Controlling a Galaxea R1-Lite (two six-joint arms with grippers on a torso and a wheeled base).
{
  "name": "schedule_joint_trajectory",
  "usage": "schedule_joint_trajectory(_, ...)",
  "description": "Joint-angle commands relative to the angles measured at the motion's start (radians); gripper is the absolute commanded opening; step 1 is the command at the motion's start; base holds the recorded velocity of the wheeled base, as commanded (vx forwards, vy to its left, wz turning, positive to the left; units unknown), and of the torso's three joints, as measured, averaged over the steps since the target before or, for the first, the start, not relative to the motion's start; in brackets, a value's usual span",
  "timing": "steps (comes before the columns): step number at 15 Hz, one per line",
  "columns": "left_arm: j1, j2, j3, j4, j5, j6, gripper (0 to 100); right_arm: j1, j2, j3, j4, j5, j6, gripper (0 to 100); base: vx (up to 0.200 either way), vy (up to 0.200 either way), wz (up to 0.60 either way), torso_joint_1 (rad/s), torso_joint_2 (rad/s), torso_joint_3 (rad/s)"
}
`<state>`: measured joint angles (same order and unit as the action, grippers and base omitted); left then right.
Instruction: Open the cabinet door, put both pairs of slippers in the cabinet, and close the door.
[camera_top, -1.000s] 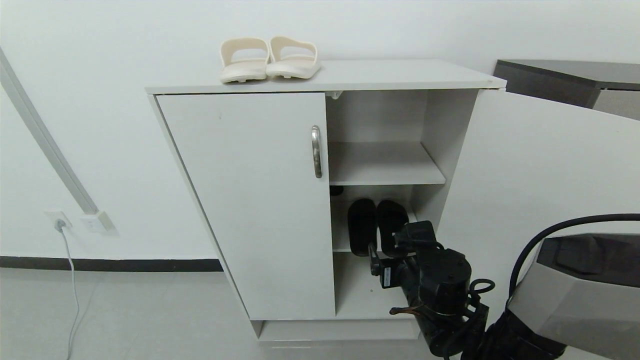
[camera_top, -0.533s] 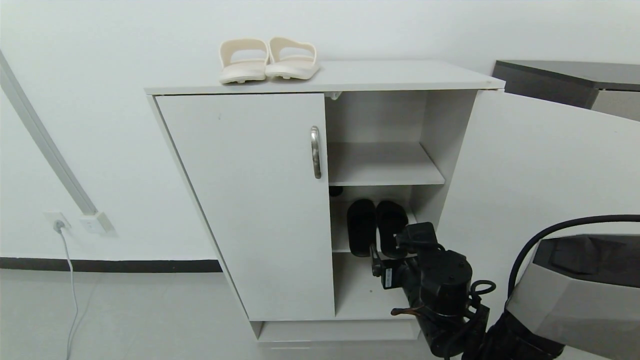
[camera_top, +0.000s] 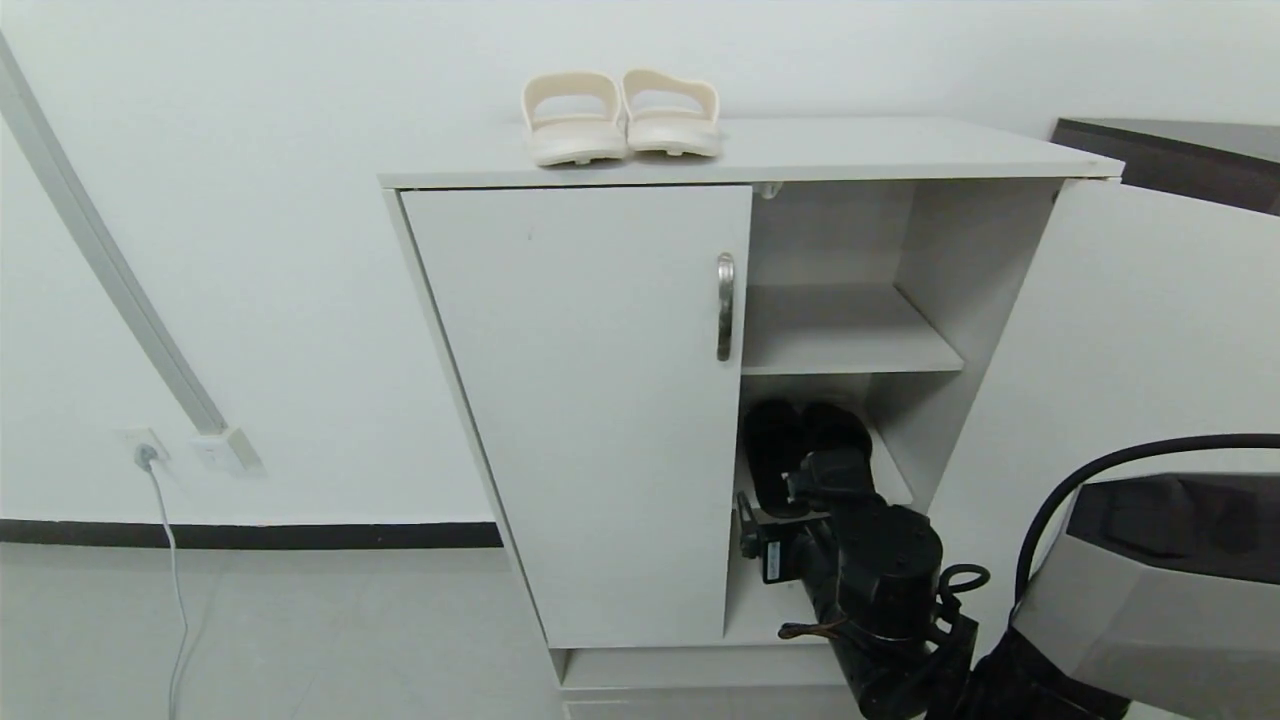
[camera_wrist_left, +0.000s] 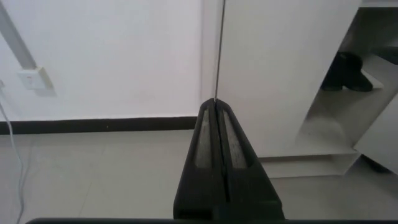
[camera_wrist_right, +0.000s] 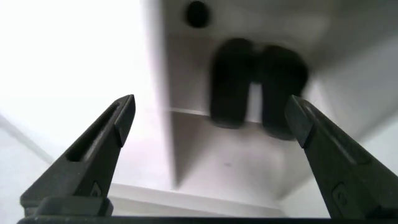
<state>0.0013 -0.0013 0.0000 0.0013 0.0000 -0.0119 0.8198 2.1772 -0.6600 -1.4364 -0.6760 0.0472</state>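
Black slippers (camera_top: 772, 450) are sitting inside your cabinet (camera_top: 580, 400), cream slippers (camera_top: 620, 118) lying atop it; your right gripper (camera_wrist_right: 210, 106) is gaping before it, left gripper (camera_wrist_left: 216, 111) pressing closed.

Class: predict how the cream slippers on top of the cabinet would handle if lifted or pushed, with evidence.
The cream slippers look thick and moulded, so probably light for their size and springy, not floppy. Flat soles rest on the cabinet top, so a push would likely slide them, not tip them. The arched straps seem an easy, sturdy hold.
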Motion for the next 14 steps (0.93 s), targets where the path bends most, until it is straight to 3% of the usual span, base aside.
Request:
schedule_joint_trajectory(1, 0.000, 0.001, 0.000, 0.000, 0.000, 0.000, 0, -0.001, -0.002, 0.013, -0.001, 0.004, 0.000, 100, 0.000, 0.200, 0.00, 0.002, 0.00, 0.002)
schedule_joint_trajectory(7, 0.000, 0.001, 0.000, -0.001, 0.000, 0.000, 0, -0.039, -0.031, 0.031, -0.032, 0.010, 0.000, 100, 0.000, 0.200, 0.00, 0.003, 0.00, -0.001)
schedule_joint_trajectory(14, 0.000, 0.001, 0.000, -0.001, 0.000, 0.006, 0, -0.037, -0.030, 0.060, -0.104, 0.012, -0.075, 100, 0.000, 0.000, 0.00, 0.000, 0.00, 0.000)
